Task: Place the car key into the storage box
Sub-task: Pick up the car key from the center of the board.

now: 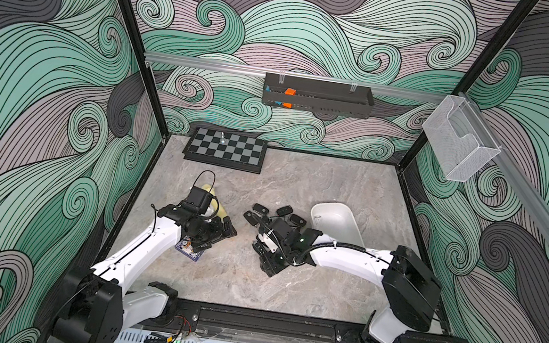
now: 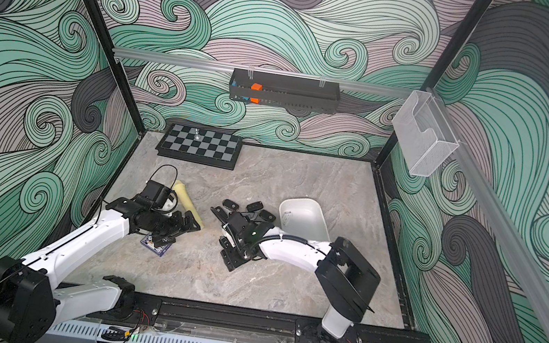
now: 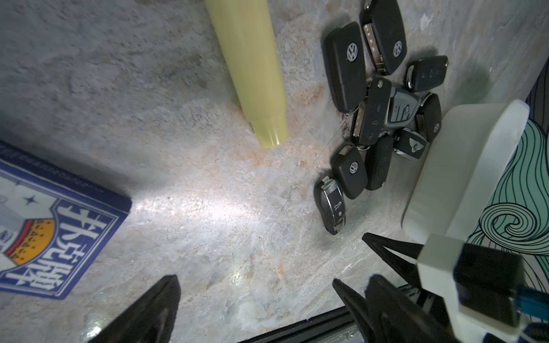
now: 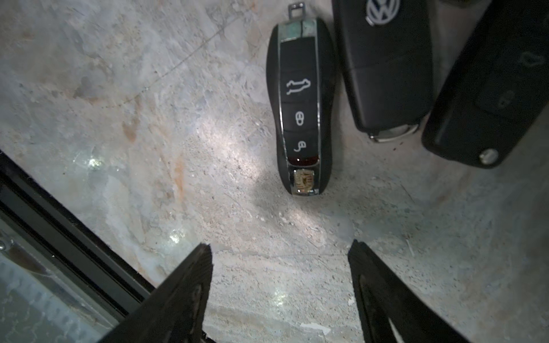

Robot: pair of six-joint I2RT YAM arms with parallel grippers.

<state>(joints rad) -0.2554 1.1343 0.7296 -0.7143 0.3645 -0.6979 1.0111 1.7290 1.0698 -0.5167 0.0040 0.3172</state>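
A yellow tube [image 3: 252, 65] and a blue card box [image 3: 59, 225] lie on the table [image 1: 285, 290] near the left gripper [image 3: 254, 279], whose jaws are spread wide with nothing between them. A chessboard [image 1: 227, 149] sits at the far edge. A pile of black fobs [image 3: 383, 98] crowds the ground between the tube and the storage box [image 3: 463, 166], and the right forearm crosses the box's near end in both top views. The chrome-trimmed key [image 4: 300, 104] lies flat at the pile's edge, close beside a VW fob [image 4: 386, 65], perhaps touching it. The right gripper [image 4: 280, 246] has its jaws apart and empty, and the key lies just ahead of its tips, not between them.
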